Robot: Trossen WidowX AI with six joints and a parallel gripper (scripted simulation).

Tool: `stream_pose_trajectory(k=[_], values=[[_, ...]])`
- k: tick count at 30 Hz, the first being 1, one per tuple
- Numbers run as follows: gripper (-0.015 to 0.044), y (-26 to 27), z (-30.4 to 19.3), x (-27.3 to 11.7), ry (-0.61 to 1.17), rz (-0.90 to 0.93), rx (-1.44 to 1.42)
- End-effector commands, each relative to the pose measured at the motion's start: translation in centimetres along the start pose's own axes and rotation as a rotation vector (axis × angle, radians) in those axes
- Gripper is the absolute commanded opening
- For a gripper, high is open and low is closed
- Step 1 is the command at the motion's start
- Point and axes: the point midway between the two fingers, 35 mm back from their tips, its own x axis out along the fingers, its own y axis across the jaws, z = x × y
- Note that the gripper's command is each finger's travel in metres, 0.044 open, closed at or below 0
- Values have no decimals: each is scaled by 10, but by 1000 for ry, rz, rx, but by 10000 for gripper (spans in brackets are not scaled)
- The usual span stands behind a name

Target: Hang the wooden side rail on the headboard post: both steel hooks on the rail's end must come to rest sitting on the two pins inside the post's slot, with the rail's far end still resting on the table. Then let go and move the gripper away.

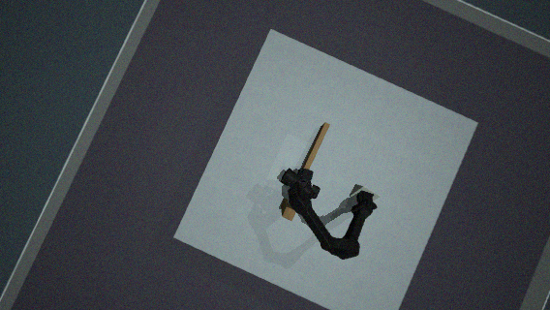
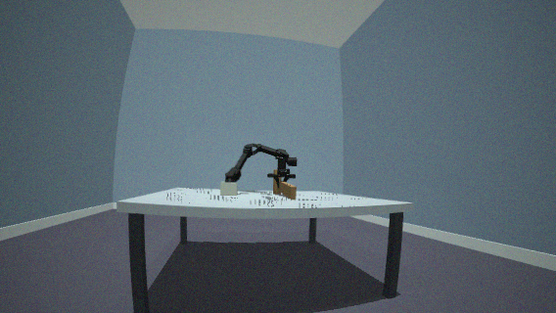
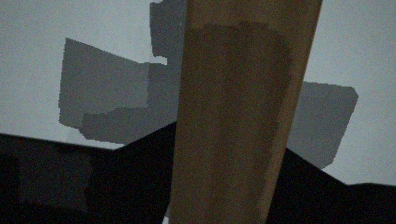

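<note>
The wooden side rail (image 1: 318,145) (image 2: 290,190) (image 3: 232,85) runs from under the gripper to its far end, which looks to be at table level in the exterior view. The wooden headboard post (image 1: 289,214) (image 2: 275,173) stands upright on the other side of the gripper. My gripper (image 1: 300,181) (image 2: 282,182) (image 3: 217,132) is shut on the rail, with one dark finger on each side of it. The hooks, the slot and the pins are hidden or too small to tell, so I cannot see whether the hooks sit on the pins.
The arm's pale base block (image 2: 228,189) stands on the white table (image 1: 387,116) (image 2: 264,211), off to one side of the post. The arm reaches from it in a bent arch to the rail. Shadows of the arm fall on the table beside the post.
</note>
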Motion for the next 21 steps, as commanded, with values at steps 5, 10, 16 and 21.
stream_pose_trajectory(k=[5,10,16,21], values=[[0,1,-2,-3,-2,6,2],[0,1,-2,-3,-2,6,2],[0,1,-3,-3,-1,6,2],[0,1,-3,-3,-1,6,2]])
